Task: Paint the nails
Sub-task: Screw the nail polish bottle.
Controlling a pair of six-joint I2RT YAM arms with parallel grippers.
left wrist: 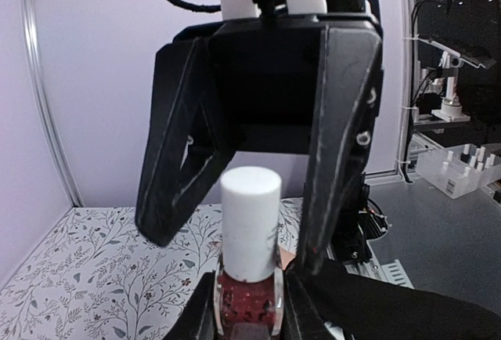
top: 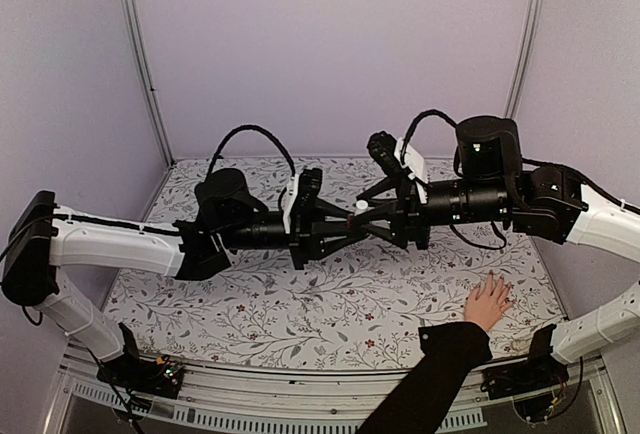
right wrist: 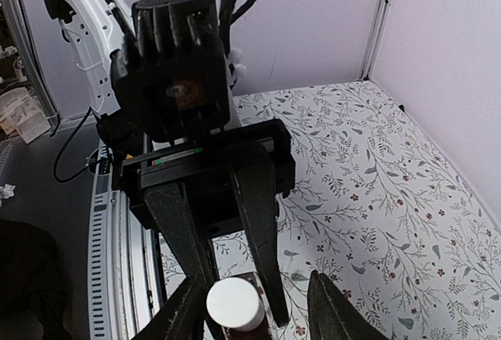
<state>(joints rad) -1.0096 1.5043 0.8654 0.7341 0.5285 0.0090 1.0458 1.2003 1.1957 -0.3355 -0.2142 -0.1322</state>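
Well off to my right, near the front edge of the flower-printed table, a light-skinned hand lies flat with its fingers spread and pointing away from my bases, a black sleeve running back from the wrist toward the near edge. The nails sit at the far ends of those fingers, but from the overhead camera they are too small for me to tell their colour or finish, and neither wrist camera shows them clearly. Both my arms reach inward and meet above the middle of the table, well apart from the hand. My left gripper is clamped on a small dark-red bottle, one finger pressed against each side of the glass, and the bottle stands upright with its white cylindrical cap pointing up. My right gripper faces the left one head-on with its fingers about half open. The cap sits between them, and my right wrist camera shows a gap on either side of it, so these fingers grip nothing.
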